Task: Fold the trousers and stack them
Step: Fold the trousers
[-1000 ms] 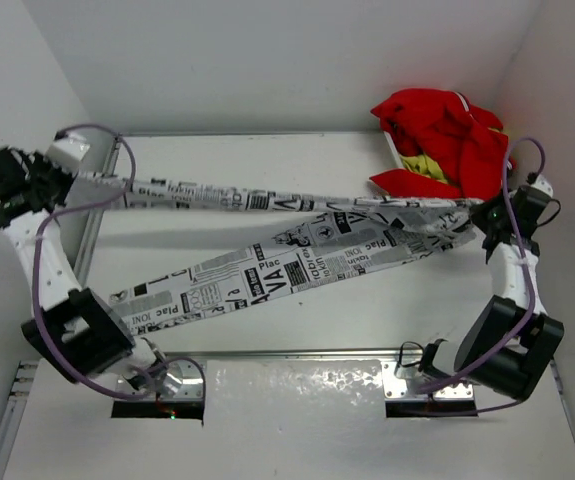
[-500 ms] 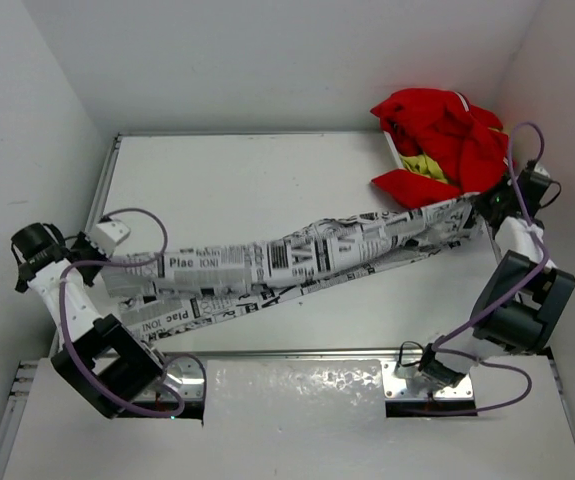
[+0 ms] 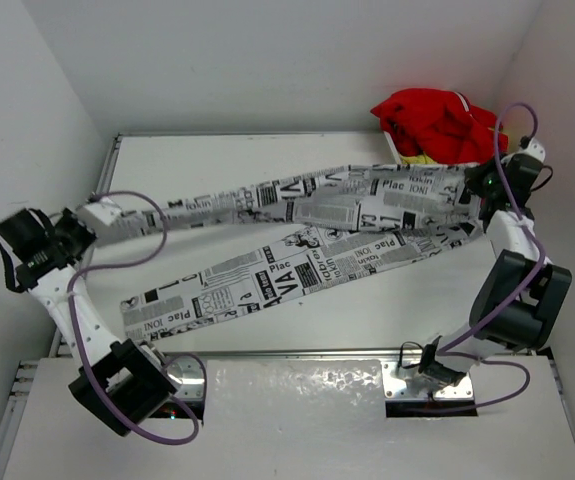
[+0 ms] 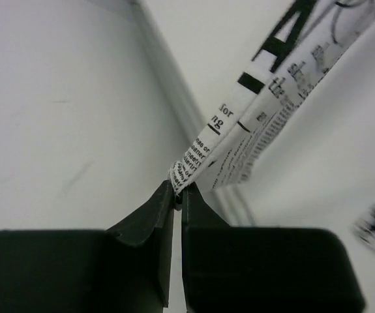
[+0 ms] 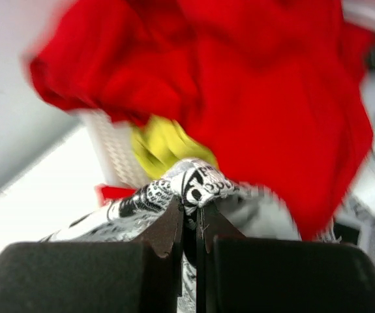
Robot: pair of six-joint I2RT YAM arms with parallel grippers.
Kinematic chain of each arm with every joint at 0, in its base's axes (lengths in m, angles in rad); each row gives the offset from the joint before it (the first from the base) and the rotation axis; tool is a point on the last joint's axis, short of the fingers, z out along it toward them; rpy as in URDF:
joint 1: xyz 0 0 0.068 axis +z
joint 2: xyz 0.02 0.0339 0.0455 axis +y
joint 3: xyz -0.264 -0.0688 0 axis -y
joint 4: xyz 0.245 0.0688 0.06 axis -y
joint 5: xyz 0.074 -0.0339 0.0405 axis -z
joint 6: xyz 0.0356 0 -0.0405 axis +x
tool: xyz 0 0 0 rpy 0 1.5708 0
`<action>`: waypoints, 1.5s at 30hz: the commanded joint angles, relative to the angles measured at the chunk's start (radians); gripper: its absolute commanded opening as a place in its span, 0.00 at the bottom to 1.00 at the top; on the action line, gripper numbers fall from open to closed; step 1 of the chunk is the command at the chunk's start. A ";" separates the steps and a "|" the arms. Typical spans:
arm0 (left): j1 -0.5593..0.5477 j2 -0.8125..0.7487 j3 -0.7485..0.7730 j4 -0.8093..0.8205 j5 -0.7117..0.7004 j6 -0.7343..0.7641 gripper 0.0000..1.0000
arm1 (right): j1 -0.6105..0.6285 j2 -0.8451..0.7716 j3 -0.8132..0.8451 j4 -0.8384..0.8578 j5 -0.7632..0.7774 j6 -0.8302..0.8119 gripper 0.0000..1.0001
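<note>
My left tool (image 4: 178, 190) pinches one leg's thin hem of the soft newsprint trousers (image 3: 307, 270), my right tool (image 5: 191, 207) clamps their bunched end; both legs stretch as long bands over the white desk (image 3: 247, 160)

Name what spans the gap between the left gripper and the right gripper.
The top view shows the newspaper-print trousers stretched across it: left gripper pinches one leg's end, right gripper the end where both legs meet.

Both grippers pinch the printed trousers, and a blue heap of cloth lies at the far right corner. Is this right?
Only the colour is wrong: the heap of cloth is red, as the top external view shows. The left gripper and right gripper do pinch the trousers.
</note>
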 commanded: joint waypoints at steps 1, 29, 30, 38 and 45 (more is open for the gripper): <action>0.012 -0.007 -0.097 -0.313 0.058 0.341 0.00 | -0.010 -0.020 -0.082 0.115 0.004 -0.022 0.00; 0.068 -0.038 -0.340 -0.608 -0.572 1.001 0.00 | -0.191 0.012 -0.281 0.229 0.033 0.158 0.00; 0.069 -0.035 -0.331 -0.614 -0.563 1.006 0.00 | -0.196 0.012 -0.278 0.220 0.034 0.144 0.00; 0.069 -0.030 -0.291 -0.668 -0.532 1.026 0.10 | -0.196 0.017 -0.275 0.197 0.022 0.107 0.03; 0.071 -0.024 -0.351 -0.669 -0.627 0.949 0.70 | -0.196 0.012 -0.280 0.114 0.037 0.071 0.54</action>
